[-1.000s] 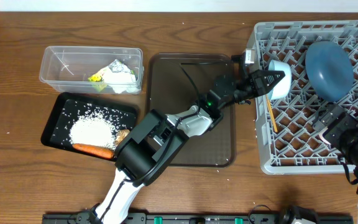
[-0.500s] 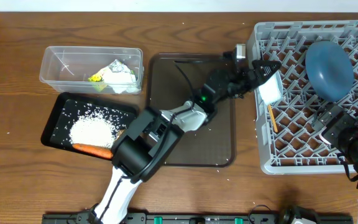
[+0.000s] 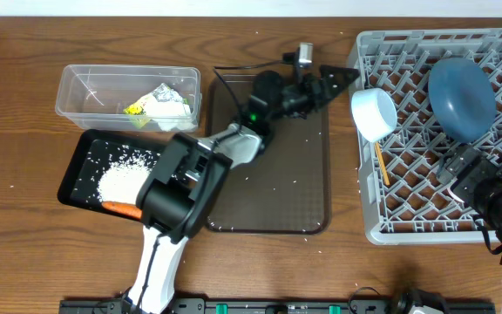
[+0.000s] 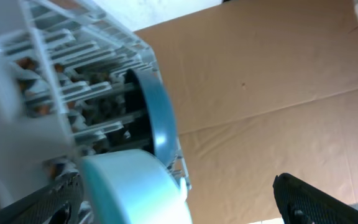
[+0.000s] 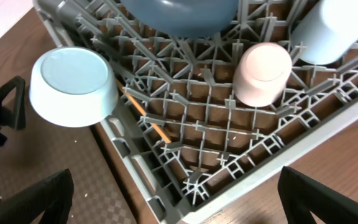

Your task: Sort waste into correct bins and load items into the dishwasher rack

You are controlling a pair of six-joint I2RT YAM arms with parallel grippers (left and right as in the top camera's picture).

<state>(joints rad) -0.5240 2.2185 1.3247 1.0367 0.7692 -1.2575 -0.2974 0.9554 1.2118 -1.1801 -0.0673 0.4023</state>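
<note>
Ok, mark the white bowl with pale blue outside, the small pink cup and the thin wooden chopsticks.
white bowl with pale blue outside (image 3: 374, 113), overhead, white inside
small pink cup (image 5: 263, 65), right wrist, top surface
thin wooden chopsticks (image 5: 146, 116), right wrist, mid-shaft

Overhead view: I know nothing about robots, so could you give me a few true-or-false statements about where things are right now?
1. The left pincer grips the white bowl. False: the pincer is open; the bowl rests at the grey rack's edge.
2. The carrot lies in the black tray. True.
3. The crumpled tissue is in the clear tub. True.
4. The pink cup sits in the clear tub. False: it is in the rack.
</note>
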